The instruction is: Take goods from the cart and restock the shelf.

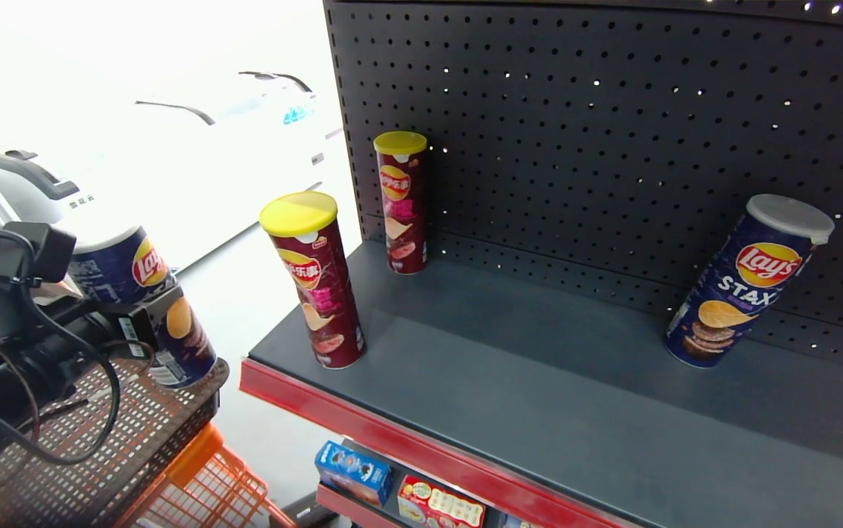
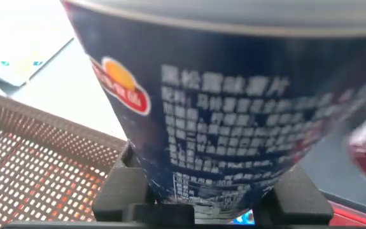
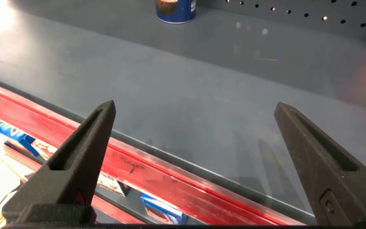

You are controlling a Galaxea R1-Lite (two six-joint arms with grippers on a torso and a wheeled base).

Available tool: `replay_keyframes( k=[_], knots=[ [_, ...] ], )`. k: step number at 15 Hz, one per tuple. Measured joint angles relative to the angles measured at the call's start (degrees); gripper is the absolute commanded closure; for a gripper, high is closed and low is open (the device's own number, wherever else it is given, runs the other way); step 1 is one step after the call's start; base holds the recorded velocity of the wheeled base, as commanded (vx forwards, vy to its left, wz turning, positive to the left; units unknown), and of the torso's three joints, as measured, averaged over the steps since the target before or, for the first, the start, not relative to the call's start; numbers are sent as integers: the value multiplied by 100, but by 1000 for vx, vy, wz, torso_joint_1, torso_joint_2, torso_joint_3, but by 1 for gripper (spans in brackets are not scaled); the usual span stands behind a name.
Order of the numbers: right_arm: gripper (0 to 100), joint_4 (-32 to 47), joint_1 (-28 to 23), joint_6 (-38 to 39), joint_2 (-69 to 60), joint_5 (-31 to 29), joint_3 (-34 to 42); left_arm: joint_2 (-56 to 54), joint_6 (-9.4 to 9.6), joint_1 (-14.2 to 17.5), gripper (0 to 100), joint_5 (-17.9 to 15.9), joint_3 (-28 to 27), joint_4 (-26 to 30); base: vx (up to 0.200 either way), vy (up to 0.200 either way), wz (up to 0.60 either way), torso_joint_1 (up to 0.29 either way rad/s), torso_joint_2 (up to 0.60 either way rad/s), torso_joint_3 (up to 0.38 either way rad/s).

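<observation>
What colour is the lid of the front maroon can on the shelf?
Yellow. The lid shows best in the head view.

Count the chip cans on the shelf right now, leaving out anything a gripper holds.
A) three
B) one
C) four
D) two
A: the shelf carries a front red can, a back red can and a blue can; the left gripper holds a second blue can over the cart.
</observation>
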Motion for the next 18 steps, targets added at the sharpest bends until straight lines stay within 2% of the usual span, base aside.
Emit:
replay_keyframes(
  k=[2,5,6,8,9,13,18],
  knots=[
    [0,2,0,1,0,0,0,-444,5,-236,100,9,-118,446,0,0,0,0,0,0],
    [0,2,0,0,0,0,0,-925,11,-646,100,55,-177,586,0,0,0,0,0,0],
    [0,0,0,0,0,0,0,-1036,51,-791,100,66,-182,602,0,0,0,0,0,0],
    [0,2,0,-2,0,0,0,-1265,310,-1065,100,107,-182,857,0,0,0,0,0,0],
    [0,2,0,0,0,0,0,-1345,330,-1136,100,107,-187,909,0,0,0,0,0,0],
    [0,2,0,0,0,-2,0,-1585,343,-1602,100,113,-177,1026,0,0,0,0,0,0],
    [0,0,0,0,0,0,0,-1701,310,-2406,100,107,-135,1081,0,0,0,0,0,0]
  ],
)
